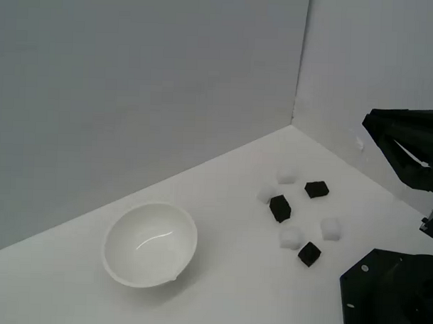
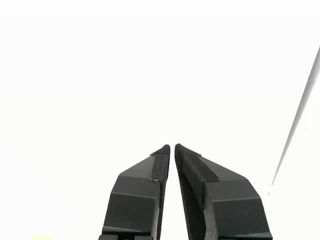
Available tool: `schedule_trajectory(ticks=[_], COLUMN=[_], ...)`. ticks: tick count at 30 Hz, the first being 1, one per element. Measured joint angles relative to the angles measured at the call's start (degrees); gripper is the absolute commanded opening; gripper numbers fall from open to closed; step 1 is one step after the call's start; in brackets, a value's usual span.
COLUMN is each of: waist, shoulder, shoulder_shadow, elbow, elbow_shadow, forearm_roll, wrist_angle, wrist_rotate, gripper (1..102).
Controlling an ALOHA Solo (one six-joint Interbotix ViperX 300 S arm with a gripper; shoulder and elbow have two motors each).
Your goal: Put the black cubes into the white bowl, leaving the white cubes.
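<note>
The claw (image 2: 172, 146) has its tips pressed nearly together and holds nothing; the wrist view shows only blank white. In the exterior view, the arm sits at the right edge, and the three black cubes (image 1: 279, 207) lie on the bench (image 1: 233, 290) to its left among white cubes (image 1: 291, 237). The white bowl (image 1: 150, 243) stands empty, farther left, well apart.

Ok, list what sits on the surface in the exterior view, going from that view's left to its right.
white bowl → black cube → white cube → black cube → black cube → white cube. Two fainter white cubes near the first black cube overlap it in order, so they are left out.
</note>
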Motion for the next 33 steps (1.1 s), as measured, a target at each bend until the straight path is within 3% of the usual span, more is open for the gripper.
schedule_trajectory(ticks=[21,28,33], waist=[0.0,0.0,0.0], shoulder=[0.0,0.0,-0.4], shoulder_shadow=[0.1,0.1,-0.4], elbow=[0.0,-0.2,-2.2], elbow_shadow=[0.1,0.0,-2.1], forearm_roll=[-0.1,0.0,1.6], wrist_angle=[0.0,0.0,3.0], wrist_rotate=[-0.1,0.8,1.0], gripper=[3,3,3])
